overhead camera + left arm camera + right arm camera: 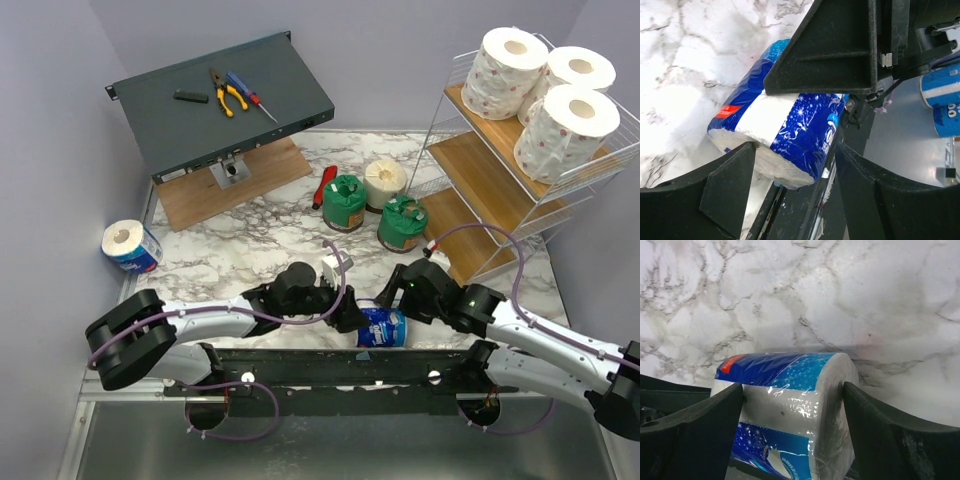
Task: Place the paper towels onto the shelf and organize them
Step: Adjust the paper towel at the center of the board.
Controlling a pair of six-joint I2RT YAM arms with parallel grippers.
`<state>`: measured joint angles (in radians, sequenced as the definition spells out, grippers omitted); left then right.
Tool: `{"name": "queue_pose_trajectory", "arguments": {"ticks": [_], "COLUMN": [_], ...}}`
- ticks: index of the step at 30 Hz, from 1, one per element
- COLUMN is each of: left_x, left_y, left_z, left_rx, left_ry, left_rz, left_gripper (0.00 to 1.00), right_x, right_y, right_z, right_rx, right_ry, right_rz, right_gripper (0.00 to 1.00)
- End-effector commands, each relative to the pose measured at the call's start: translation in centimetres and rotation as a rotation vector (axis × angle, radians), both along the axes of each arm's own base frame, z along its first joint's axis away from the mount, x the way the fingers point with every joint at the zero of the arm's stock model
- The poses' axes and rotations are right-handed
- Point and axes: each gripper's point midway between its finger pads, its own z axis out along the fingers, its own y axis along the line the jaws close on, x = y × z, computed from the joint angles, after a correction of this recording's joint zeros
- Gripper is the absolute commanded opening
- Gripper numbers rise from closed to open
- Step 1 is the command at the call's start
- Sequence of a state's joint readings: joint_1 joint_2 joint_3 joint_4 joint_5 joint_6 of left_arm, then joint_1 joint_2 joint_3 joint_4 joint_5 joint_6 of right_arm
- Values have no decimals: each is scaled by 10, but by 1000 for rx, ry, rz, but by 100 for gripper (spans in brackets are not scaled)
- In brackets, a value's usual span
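A blue-wrapped paper towel roll (381, 327) lies on its side at the table's near edge. My right gripper (392, 298) straddles it, with its fingers open. The roll fills the gap in the right wrist view (785, 390). My left gripper (350, 315) is open beside it, and the roll (785, 130) sits at its fingertips (795, 165). A second blue roll (131, 246) stands at the far left. Two green-wrapped rolls (344, 203) (402, 223) and a cream roll (385, 183) stand mid-table. Three white pink-specked rolls (512, 70) fill the top tier of the shelf (480, 160).
A dark grey metal box (225, 100) bearing pliers and a screwdriver sits tilted at the back left on a wooden board (200, 195). A red-handled tool (325, 185) lies beside the green rolls. The black rail (330, 365) of the arm mount runs along the near edge.
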<state>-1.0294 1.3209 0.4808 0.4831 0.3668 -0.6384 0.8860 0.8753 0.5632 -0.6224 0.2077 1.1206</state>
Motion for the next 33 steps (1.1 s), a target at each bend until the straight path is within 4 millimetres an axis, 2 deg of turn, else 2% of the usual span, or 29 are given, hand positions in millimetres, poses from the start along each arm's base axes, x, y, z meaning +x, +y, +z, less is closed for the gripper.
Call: {"name": "queue_pose_trajectory", "arguments": {"ticks": [1,6,10,12,16,20,26,33], "left_x": [17,38,50,47,34,14,-21,-29], "left_y": [18,37,65,78,97,97,88,82], "left_z": [-3,11,15,13,-5,-12,-9,-1], "left_rx": [33,46,81,94,112,54,-5,-66], "left_ry": [-47,-100,-111,-97,-27,26,97,101], "left_rz": [152,291,424,460,481,413,236,181], "left_gripper": [68,70,74,76,84,87,87,87], "right_x": [3,22,30,33,37,39,37,36], "right_y": [42,63,78,82,87,88,87,86], "right_z": [9,18,14,10,5,3,-7,-6], "right_rx": [162,193,192,179,164,147,129,148], "right_ry": [-46,-113,-117,-109,-109,-116,-92,-94], "right_rz": [118,150,180,194,209,220,221,208], "right_gripper": [81,81,81,81,81,82,82,82]}}
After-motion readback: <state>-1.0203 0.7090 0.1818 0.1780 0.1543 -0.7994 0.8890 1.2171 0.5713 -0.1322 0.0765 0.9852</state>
